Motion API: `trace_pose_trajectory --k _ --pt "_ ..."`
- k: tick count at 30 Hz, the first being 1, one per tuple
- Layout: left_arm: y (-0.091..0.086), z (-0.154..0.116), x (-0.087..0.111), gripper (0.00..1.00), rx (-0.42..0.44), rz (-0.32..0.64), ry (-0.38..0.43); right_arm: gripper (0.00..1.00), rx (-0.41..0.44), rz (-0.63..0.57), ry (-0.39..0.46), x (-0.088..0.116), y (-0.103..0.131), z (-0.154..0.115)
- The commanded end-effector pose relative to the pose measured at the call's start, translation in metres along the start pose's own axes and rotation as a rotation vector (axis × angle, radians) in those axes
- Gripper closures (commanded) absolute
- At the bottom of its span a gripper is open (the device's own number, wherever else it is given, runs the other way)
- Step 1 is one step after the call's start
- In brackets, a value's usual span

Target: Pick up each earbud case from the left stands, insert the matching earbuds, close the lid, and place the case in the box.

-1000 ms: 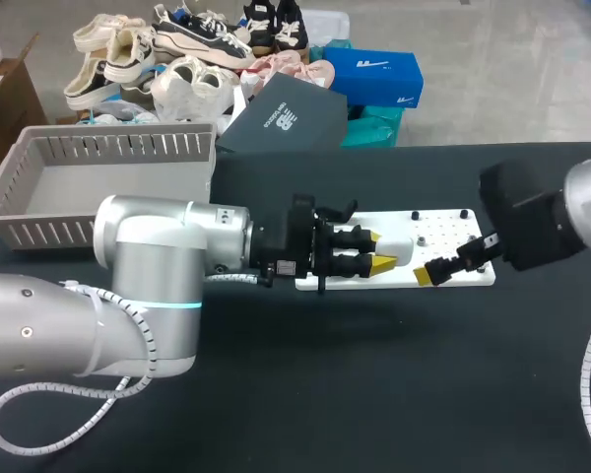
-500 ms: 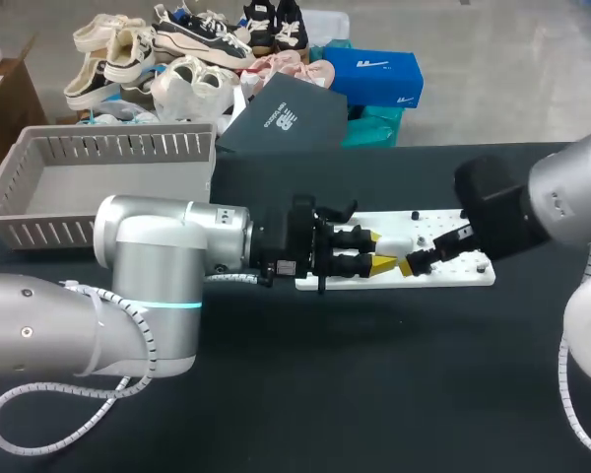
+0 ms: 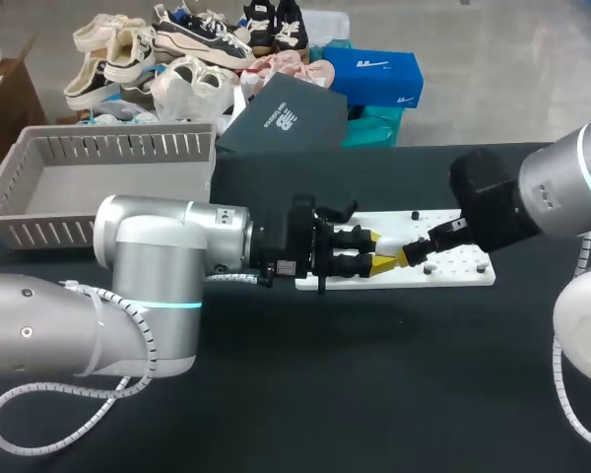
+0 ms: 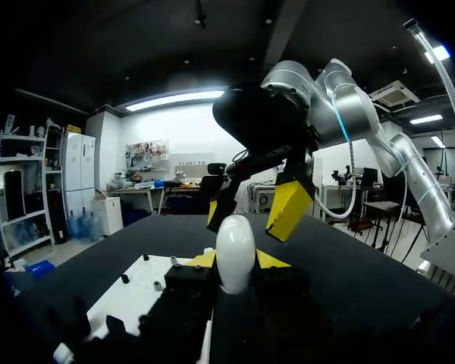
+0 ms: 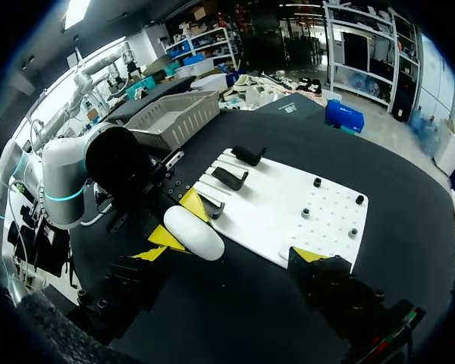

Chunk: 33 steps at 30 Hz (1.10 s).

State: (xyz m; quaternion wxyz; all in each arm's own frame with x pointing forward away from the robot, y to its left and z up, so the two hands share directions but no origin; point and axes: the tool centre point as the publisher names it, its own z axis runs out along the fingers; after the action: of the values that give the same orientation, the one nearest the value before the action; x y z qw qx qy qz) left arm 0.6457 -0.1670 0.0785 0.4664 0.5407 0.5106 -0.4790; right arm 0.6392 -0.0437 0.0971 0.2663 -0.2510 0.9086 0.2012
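Left gripper (image 3: 378,250) clamps white earbud case (image 4: 235,254); right gripper (image 4: 250,212) spread wide, tips flanking it, over white stand board (image 5: 288,216).

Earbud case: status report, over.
Left tool shut on white earbud case. Right tool open, just ahead of it. Case between them.

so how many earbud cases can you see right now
1: a white earbud case, gripped in the left hand above the white board. Others may be hidden from view.
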Motion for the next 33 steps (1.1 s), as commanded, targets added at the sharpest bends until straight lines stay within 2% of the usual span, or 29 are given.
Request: trace_pose_trajectory --k 1,33 --pt "0.0011 0.0005 0.0015 1.0 0.002 0.001 -0.004 0.0 0.095 0.002 -0.001 -0.0006 0.0026 0.0025" --pt "0.0011 0.0005 0.0015 1.0 0.002 0.001 -0.004 0.0 0.12 0.024 0.0 -0.0052 -0.0033 0.0042"
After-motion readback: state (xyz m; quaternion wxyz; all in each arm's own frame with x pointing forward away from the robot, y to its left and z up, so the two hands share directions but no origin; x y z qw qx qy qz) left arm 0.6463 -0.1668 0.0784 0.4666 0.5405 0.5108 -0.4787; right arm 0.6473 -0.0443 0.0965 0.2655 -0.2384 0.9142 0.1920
